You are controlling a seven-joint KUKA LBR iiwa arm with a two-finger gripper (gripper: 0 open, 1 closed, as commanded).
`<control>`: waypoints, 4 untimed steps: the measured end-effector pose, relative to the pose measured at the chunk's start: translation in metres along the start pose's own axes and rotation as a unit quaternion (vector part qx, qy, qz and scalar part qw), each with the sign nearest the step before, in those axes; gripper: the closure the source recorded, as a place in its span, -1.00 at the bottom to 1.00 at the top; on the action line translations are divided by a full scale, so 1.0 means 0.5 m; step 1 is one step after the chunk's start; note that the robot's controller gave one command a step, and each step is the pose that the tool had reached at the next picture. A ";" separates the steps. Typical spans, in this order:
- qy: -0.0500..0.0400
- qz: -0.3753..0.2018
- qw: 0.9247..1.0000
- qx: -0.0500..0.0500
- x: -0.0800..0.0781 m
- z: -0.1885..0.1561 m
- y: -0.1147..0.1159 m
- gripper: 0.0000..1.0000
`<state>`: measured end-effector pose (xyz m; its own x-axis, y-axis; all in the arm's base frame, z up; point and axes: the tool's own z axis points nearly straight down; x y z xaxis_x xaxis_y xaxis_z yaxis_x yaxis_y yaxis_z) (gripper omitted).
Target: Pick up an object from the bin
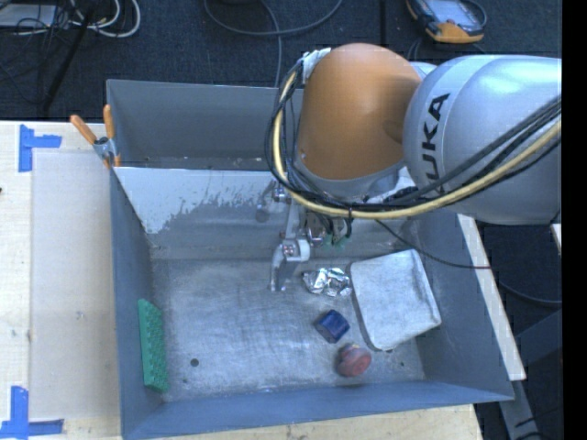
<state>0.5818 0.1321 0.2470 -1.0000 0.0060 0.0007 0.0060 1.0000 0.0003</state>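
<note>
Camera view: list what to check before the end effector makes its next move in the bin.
1. End effector inside the bin, near the back wall: ok.
2. A thing directly beneath it: not ok; bare floor there, and the crumpled foil lies just to the view's right.
3. Foil clear of the white cloth: cannot tell; their edges look very close.
4. Blue block and reddish round thing lying apart from each other: ok.
5. Green flat brick out of the way along the left wall: ok.
</note>
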 end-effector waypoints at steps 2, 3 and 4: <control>-0.002 -0.181 0.984 -0.002 -0.029 0.310 -0.265 -1.00; -0.002 -0.179 0.984 0.000 -0.026 0.321 -0.272 1.00; -0.005 -0.335 0.942 0.001 -0.011 -0.059 -0.280 1.00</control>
